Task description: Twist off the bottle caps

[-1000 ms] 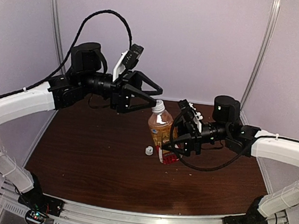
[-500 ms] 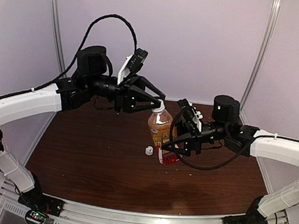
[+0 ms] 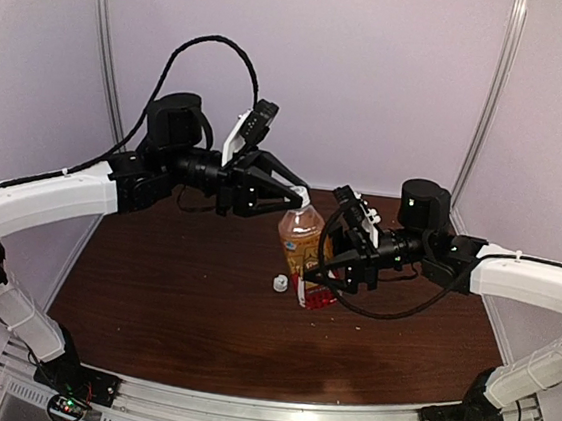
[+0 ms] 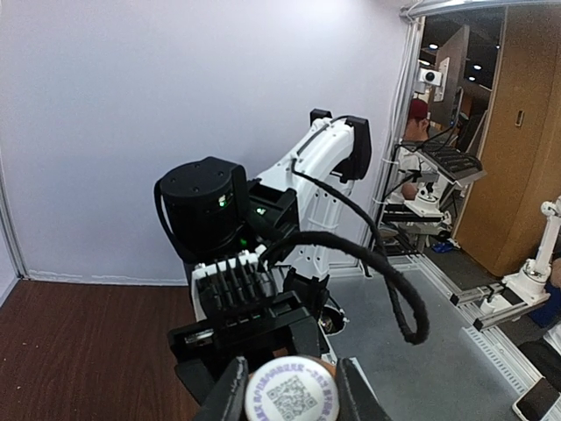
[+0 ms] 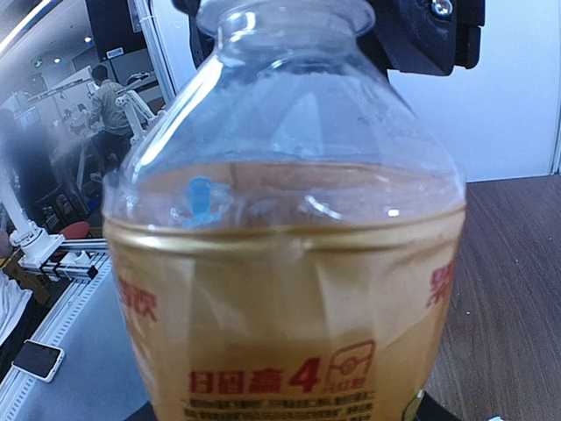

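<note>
Here, the amber bottle (image 3: 301,238) is held at the middle of the dark-brown tabletop (image 3: 170,309), w/ pale lilac walls (image 3: 375,80) behind. Its white cap (image 4: 291,396) is pinched by the left end effector (image 3: 297,197) & its body is clasped by the right end effector (image 3: 327,266); a loose cap (image 3: 279,284) is seen beside its base.

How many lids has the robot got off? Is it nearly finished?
About halfway, it seems. Done: one loose cap lies on the table beside the amber bottle. In hand: the right gripper holds that bottle, and the left gripper is shut on the second cap, still on its neck. Left: twisting it off.
</note>
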Motion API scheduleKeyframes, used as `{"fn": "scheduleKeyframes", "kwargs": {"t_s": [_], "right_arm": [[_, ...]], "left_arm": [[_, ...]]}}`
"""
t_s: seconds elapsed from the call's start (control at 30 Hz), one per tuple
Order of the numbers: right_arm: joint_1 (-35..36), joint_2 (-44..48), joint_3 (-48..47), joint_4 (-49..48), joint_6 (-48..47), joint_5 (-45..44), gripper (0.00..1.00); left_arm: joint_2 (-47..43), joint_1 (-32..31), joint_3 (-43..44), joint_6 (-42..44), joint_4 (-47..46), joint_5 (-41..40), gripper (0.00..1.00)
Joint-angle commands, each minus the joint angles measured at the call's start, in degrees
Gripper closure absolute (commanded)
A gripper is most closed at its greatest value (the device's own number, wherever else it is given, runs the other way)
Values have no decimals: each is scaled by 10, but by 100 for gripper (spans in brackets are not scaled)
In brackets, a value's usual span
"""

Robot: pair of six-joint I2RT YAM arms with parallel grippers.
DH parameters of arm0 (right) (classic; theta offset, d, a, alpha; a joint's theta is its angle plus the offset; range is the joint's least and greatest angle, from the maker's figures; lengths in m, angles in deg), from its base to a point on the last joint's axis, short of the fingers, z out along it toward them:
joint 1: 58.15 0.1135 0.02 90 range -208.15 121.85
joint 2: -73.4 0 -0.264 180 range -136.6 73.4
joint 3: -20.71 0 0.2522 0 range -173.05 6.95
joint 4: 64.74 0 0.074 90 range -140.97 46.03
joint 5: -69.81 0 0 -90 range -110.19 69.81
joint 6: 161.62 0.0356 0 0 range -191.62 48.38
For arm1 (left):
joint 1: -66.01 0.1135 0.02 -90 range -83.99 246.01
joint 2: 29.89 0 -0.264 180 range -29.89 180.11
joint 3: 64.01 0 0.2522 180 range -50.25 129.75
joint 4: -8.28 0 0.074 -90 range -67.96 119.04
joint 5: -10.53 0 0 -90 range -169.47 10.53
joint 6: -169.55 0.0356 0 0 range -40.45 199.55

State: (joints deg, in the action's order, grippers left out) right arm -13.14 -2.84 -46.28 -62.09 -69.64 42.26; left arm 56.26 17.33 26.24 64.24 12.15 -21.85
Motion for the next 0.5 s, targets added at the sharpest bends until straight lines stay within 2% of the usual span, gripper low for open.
{"fn": "scheduleKeyframes", "kwargs": {"t_s": [0.0, 0.07, 0.1, 0.13, 0.23, 0.33, 0.4, 0.47], "right_arm": [[-1, 7, -13, 8, -12, -32, 63], [-1, 13, -13, 18, -12, -53, 64], [-2, 15, -13, 25, -28, -67, 64], [-1, 20, -14, 32, -33, -90, 64], [-1, 31, -18, 60, -47, -175, 63], [-1, 38, -23, 83, -60, -250, 63], [-1, 41, -23, 90, -63, -282, 63], [-1, 43, -21, 91, -65, -298, 64]], "left_arm": [[-13, -2, -9, -18, -26, -7, 81], [-19, -2, -11, -29, -27, -31, 90], [-22, -2, -12, -37, -25, -48, 98], [-24, -2, -13, -45, -21, -69, 100], [-33, -4, -11, -89, 6, -172, 100], [-35, -26, 20, -122, 102, -353, 100], [-33, -53, 38, -140, 155, -464, 94], [-30, -65, 42, -159, 157, -494, 90]]}}
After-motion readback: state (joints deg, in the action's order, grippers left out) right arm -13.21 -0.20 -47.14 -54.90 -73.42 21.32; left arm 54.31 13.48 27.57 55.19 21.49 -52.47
